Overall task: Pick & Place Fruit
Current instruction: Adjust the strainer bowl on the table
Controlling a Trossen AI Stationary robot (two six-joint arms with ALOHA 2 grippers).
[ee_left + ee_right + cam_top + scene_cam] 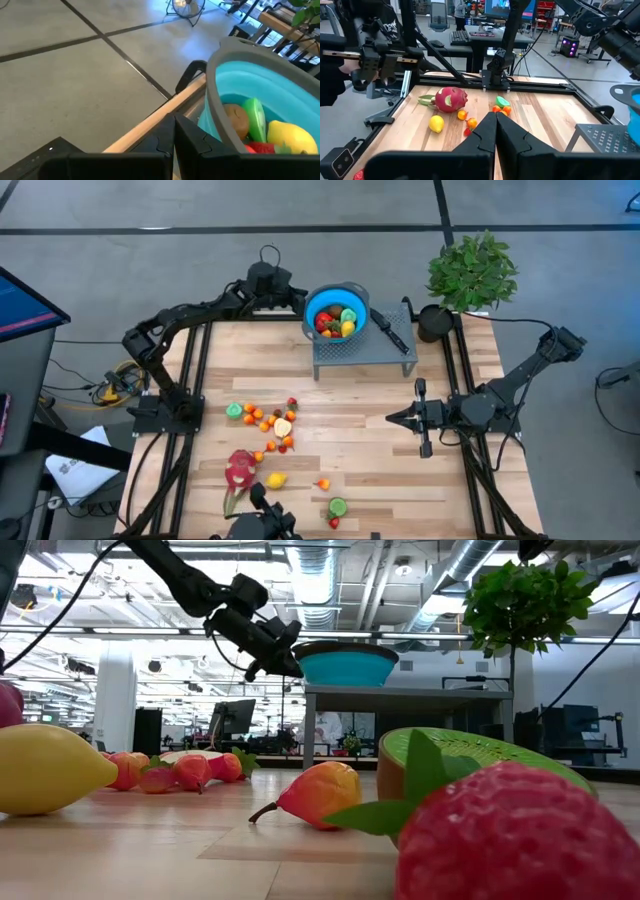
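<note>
Left gripper (300,307): fingers together, beside the blue bowl (316,302), top centre.
Right gripper (392,418): fingers together, right of centre.
Dragon fruit (240,469): lower left.
Potted plant (471,273): upper right, near the knife (391,332).

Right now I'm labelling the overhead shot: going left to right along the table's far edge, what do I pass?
Left gripper → blue bowl holding fruit, on the grey stand → black-handled knife → potted plant.
</note>
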